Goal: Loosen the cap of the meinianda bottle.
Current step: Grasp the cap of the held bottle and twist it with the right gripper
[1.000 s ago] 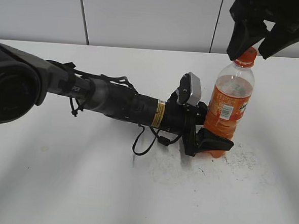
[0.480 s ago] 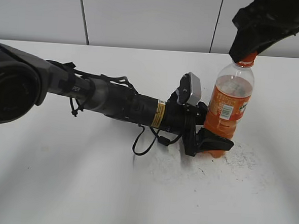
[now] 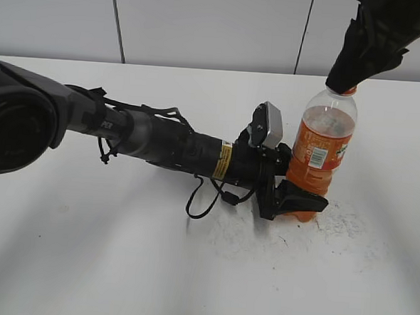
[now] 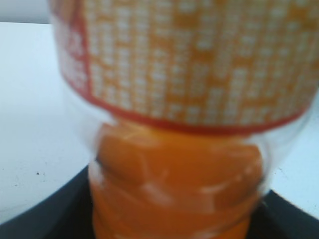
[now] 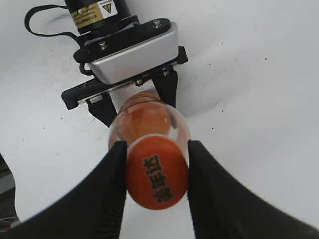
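The meinianda bottle [image 3: 322, 146] stands upright on the white table, right of centre, full of orange drink with an orange label. My left gripper [image 3: 296, 198] is shut on the bottle's base; the left wrist view shows the bottle [image 4: 179, 149] very close between the black fingers. My right gripper [image 3: 343, 83] comes down from the upper right and covers the bottle top. In the right wrist view its two black fingers [image 5: 157, 169] are shut on the orange cap [image 5: 157, 174], which has dark print on top.
The left arm [image 3: 161, 144] lies low across the white table [image 3: 118, 252] from the left, with a loose black cable loop [image 3: 200, 200] beside it. A grey panelled wall [image 3: 204, 21] stands behind the table's far edge.
My right gripper has turned at the bottle top and closed on the cap, which showed below the open fingers a second ago. The left arm and bottle have not moved.
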Robot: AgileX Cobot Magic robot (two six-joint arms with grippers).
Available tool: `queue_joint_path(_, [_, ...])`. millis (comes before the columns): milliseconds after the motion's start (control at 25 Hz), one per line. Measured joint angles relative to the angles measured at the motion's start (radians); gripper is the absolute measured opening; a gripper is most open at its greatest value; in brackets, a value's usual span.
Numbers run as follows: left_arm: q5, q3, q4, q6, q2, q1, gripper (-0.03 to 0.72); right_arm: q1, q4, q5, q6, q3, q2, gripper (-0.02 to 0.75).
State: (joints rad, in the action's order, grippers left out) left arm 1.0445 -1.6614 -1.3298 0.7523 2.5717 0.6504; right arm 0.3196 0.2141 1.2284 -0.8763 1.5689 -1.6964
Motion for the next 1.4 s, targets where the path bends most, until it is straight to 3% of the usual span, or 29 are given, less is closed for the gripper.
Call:
queue_joint_path(120, [0.000, 0.000, 0.000, 0.000, 0.000, 0.000, 0.519, 0.000, -0.001, 0.000, 0.025, 0.000, 0.000, 0.275])
queue_joint_path(400, [0.000, 0.000, -0.001, 0.000, 0.000, 0.000, 0.519, 0.000, -0.022, -0.001, 0.288, 0.000, 0.000, 0.444])
queue_joint_path(800, [0.000, 0.000, 0.000, 0.000, 0.000, 0.000, 0.519, 0.000, -0.002, -0.001, 0.832, 0.000, 0.000, 0.452])
queue_joint_path(920, [0.000, 0.000, 0.000, 0.000, 0.000, 0.000, 0.519, 0.000, 0.016, -0.001, 0.862, 0.000, 0.000, 0.410])
queue_joint_path(1120, [0.000, 0.000, -0.001, 0.000, 0.000, 0.000, 0.519, -0.001, 0.018, -0.001, 0.845, 0.000, 0.000, 0.272])
queue_joint_path(1240, [0.000, 0.000, -0.001, 0.000, 0.000, 0.000, 0.519, -0.001, 0.018, -0.001, 0.790, 0.000, 0.000, 0.272])
queue_joint_path(1400, [0.000, 0.000, -0.001, 0.000, 0.000, 0.000, 0.519, -0.001, 0.016, -0.001, 0.555, 0.000, 0.000, 0.272])
